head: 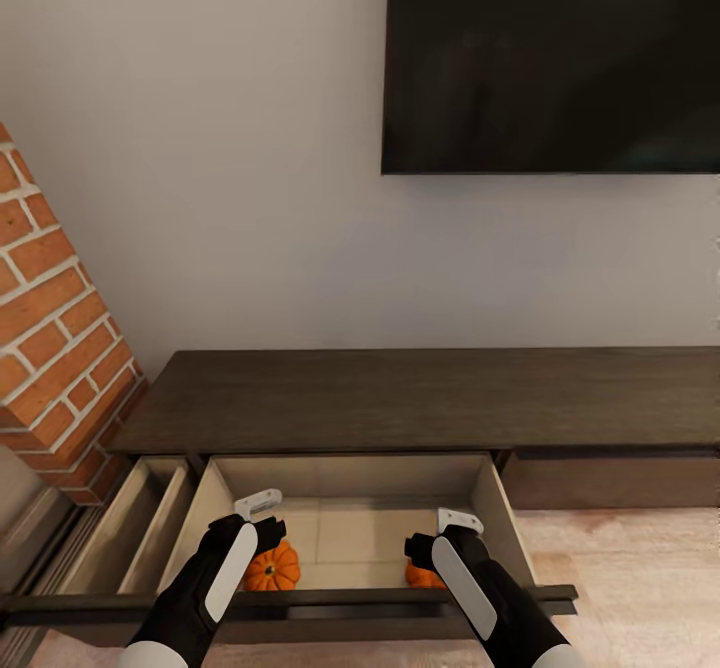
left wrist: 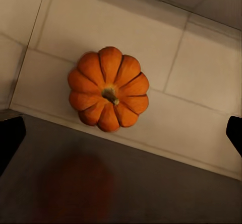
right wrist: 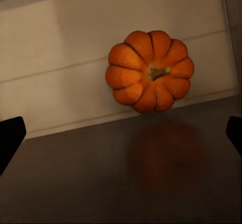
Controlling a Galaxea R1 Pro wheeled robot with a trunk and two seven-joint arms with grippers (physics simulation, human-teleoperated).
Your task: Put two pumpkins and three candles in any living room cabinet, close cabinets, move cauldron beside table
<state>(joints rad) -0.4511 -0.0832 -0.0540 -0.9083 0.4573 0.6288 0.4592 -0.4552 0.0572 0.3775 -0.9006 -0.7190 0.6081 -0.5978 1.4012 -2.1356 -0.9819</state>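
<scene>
Both hands, the left hand (head: 262, 518) and the right hand (head: 440, 536), hang open and empty over the pulled-out drawer (head: 350, 488) of the cabinet (head: 420, 398). The left pumpkin (head: 272, 568) and the right pumpkin (head: 422, 576) lie inside, at its near edge. I judge that candles, closing and cauldron remain.

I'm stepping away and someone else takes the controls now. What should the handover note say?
Left gripper: open, empty, above the open drawer.
Right gripper: open, empty, above the same drawer.
Both pumpkins lie on the drawer floor: one near its front left, one near its front right, partly hidden by the right gripper.
Done: pumpkins are in the cabinet.
Left: the three candles and the cauldron, which these views don't settle, then closing this drawer and the open compartment beside it.
</scene>
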